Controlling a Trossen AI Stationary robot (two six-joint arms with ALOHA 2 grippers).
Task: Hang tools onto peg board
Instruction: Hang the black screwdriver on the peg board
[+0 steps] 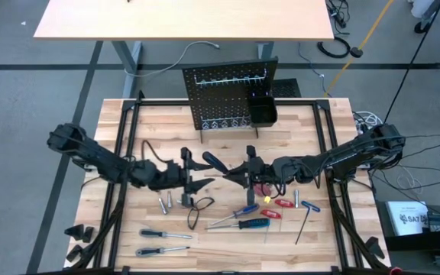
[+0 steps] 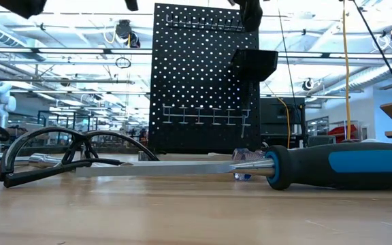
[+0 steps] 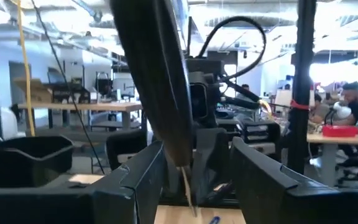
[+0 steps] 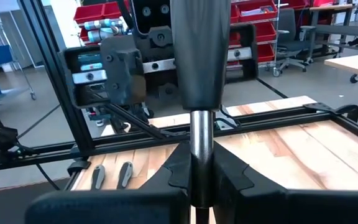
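The screwdriver (image 4: 199,74) was above the table's (image 1: 342,229) centre, its shaft clamped in the right gripper (image 1: 244,174). The left gripper (image 1: 197,173) stood spread beside its handle. Risk: the thin shaft could pivot, missing the peg board (image 1: 224,99) at the far edge.

Two dark, jointed arms are seen, built of rounded black housings linked by slim tubes. Black cables are looped beside the left pincer (image 1: 195,177) and the right pincer (image 1: 243,173), whose fingers (image 4: 229,171) are matte black and angular.
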